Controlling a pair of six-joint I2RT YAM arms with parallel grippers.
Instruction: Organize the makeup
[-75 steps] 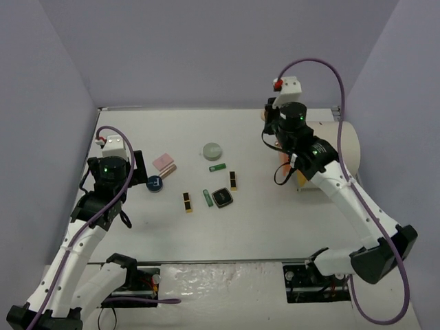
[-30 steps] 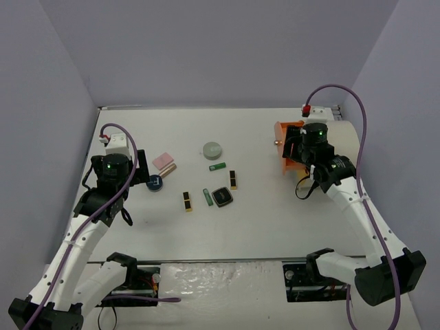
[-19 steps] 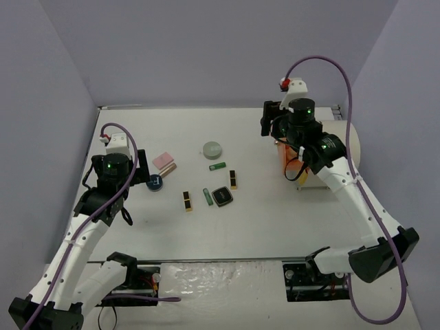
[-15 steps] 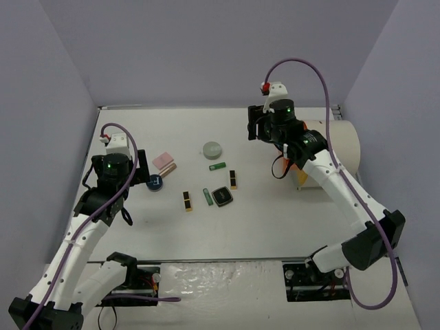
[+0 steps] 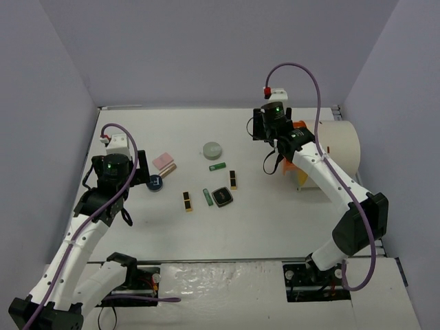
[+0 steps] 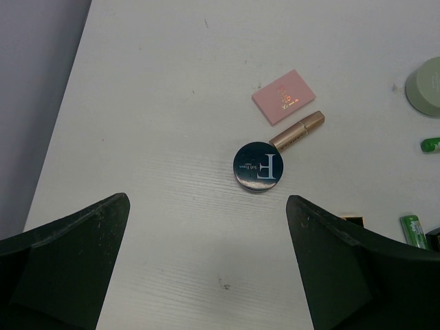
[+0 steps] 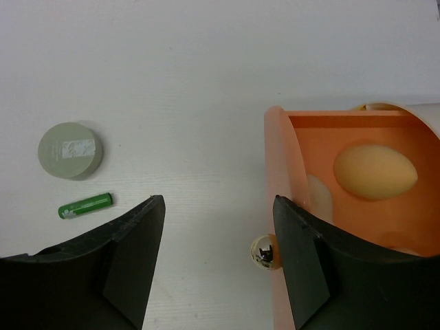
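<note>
Hanging over the upper right of the table [image 5: 227,234], the right gripper [image 7: 218,199] is seen with its fingers apart and nothing between them. In the right wrist view an orange drawer [image 7: 278,151] stands pulled open at the right of the frame, with a gold knob [image 7: 265,251] on its front. A peach sponge [image 7: 375,172] lies inside it, toward the upper right. A paler shape beside the sponge is partly hidden by the drawer front and cannot be identified. At the left of that frame a green compact [image 7: 70,150] lies on the table, with a green tube [image 7: 84,205] below it, the two apart.

In the overhead view the drawer is seen to belong to a cream drum [image 5: 340,148] at the right edge. More makeup is spread across the middle of the frame — a black-gold lipstick [image 5: 234,180], a black compact [image 5: 222,197], a second green tube [image 5: 207,197] just beside that compact, and a second lipstick [image 5: 188,201] further left.

The left gripper [image 6: 206,199] is held wide apart and empty at the left of the table. In the left wrist view a blue compact [image 6: 258,167] lies at the centre of the frame. A rose tube [image 6: 296,130] is angled up to its right, its lower end at the compact's rim — whether they touch cannot be told. A pink palette [image 6: 284,97] lies just above the tube.
</note>
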